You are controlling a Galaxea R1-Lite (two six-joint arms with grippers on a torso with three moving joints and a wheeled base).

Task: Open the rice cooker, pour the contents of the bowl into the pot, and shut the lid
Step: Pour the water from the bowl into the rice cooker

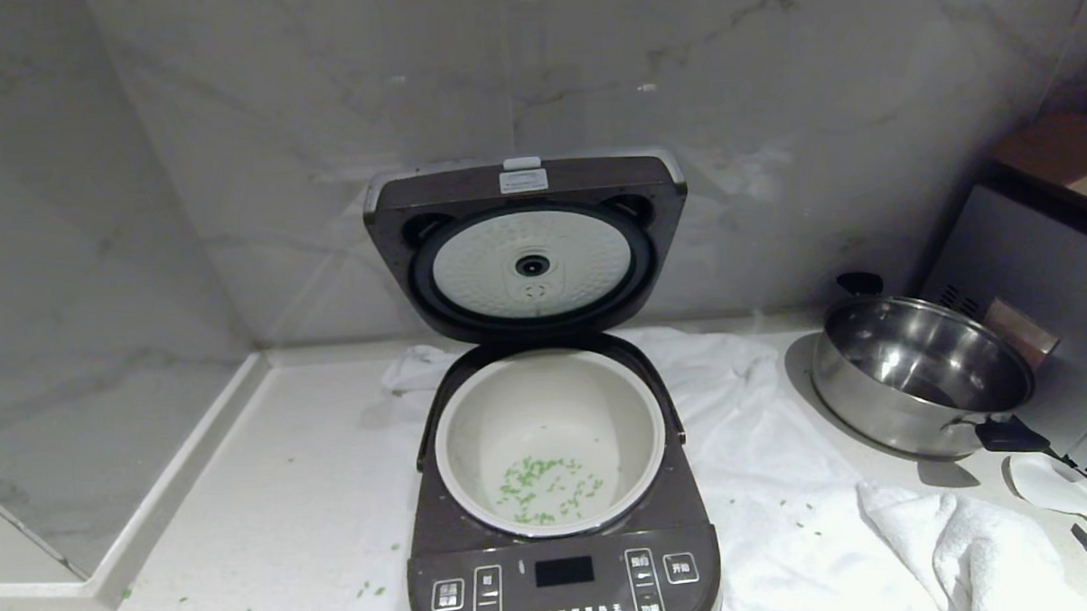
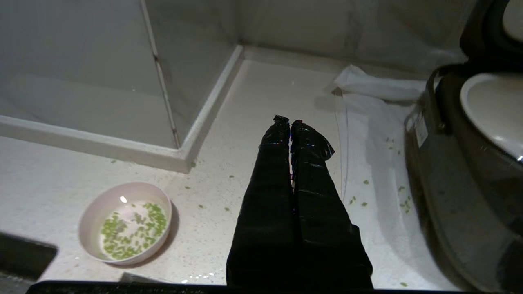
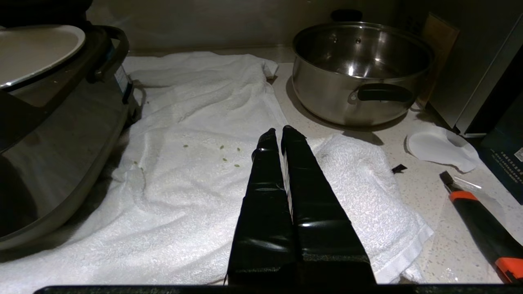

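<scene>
The rice cooker [image 1: 561,558] front panel is cut off below

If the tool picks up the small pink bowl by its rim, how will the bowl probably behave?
The bowl looks small and shallow, so it is probably light. Its inside shines, so the rim may be slippery for the shut left tool. It probably stays rigid, but tilting could spill the loose green bits still inside; some already lie scattered on the counter.
</scene>
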